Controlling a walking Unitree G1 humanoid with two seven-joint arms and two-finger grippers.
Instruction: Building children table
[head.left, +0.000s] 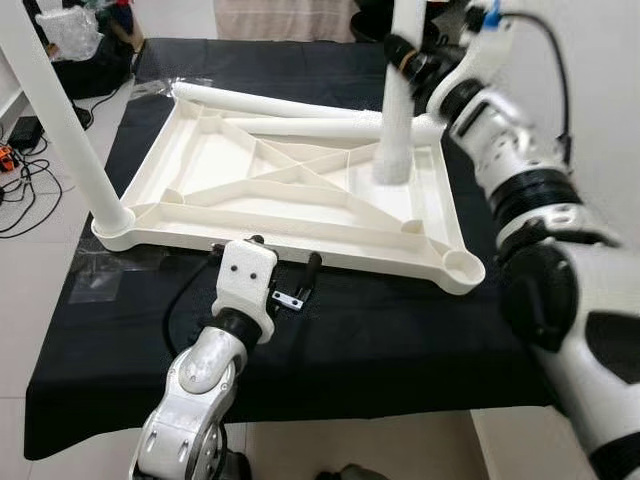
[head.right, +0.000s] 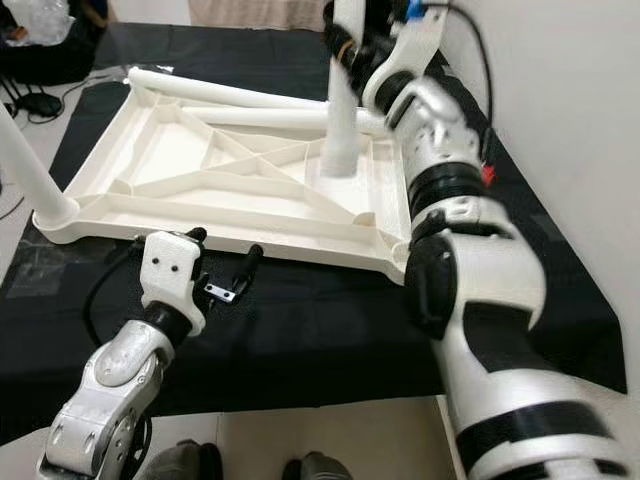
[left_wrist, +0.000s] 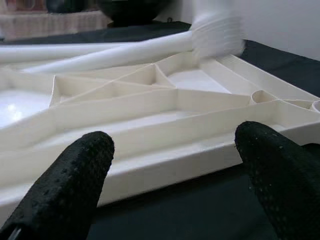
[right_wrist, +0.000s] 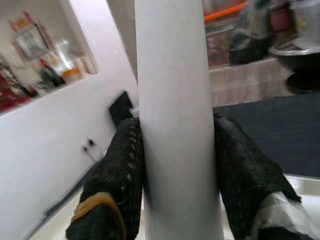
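The white children's table top (head.left: 240, 205) lies upside down on a black cloth. One white leg (head.left: 60, 125) stands in its near-left corner socket. My right gripper (head.left: 405, 55) is shut on a second white leg (head.left: 398, 130), held upright with its foot in the air above the tray's right part; the wrist view has the leg (right_wrist: 175, 125) clamped between both fingers. Two more legs (head.left: 290, 105) lie loose across the far edge. Just in front of the top's near rim (left_wrist: 150, 165), my left gripper (head.left: 285, 262) hangs open, holding nothing.
The black cloth (head.left: 380, 340) covers a low platform whose front edge is close to me. A round corner socket (head.left: 462, 266) sits at the near right. Cables and a black device (head.left: 20, 140) lie on the floor at left. A white wall (head.left: 600, 60) is close on the right.
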